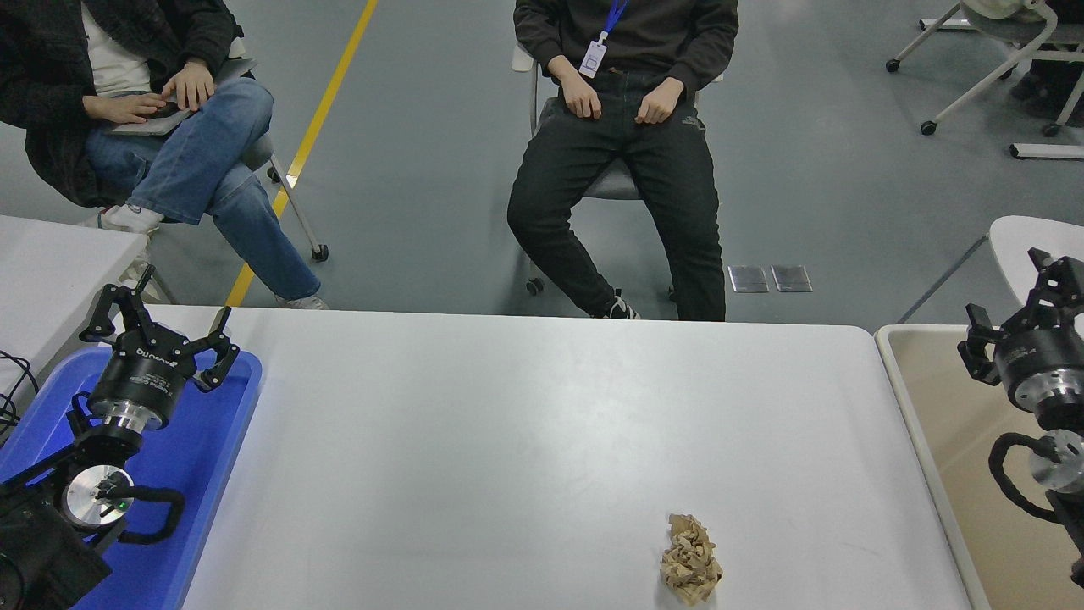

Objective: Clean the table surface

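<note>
White and matte, the bench fills the middle of the view, and a crumpled brown paper wad is seen lying on it near its front edge, right of centre. The left gripper is held over a blue tray at the lower left with its fingers spread wide and empty. The right gripper is seen at the right edge above a beige tray, well apart from the wad; its fingers are spread wide and empty.
</note>
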`<state>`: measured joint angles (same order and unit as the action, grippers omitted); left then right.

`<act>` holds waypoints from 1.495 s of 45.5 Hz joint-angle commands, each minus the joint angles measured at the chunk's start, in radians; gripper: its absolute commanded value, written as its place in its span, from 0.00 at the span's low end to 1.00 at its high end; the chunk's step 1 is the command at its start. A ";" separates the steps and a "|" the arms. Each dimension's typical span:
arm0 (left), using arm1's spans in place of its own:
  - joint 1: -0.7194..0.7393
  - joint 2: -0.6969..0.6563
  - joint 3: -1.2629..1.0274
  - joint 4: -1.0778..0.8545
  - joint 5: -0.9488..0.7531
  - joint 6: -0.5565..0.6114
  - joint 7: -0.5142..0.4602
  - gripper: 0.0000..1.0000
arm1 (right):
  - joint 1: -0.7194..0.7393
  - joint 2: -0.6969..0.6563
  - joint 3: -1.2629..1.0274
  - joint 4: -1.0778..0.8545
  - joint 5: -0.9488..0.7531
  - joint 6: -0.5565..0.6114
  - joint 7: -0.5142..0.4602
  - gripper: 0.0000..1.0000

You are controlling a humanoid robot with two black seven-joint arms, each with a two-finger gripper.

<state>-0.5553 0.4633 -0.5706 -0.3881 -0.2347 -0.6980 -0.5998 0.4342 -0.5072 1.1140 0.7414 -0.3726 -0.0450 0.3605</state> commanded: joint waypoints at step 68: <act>0.000 0.000 0.000 0.000 0.000 0.000 0.000 1.00 | 0.000 -0.050 0.001 0.001 0.017 -0.001 0.000 0.98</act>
<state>-0.5553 0.4633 -0.5706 -0.3881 -0.2347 -0.6980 -0.5998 0.4381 -0.5567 1.1171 0.7421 -0.3571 -0.0473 0.3605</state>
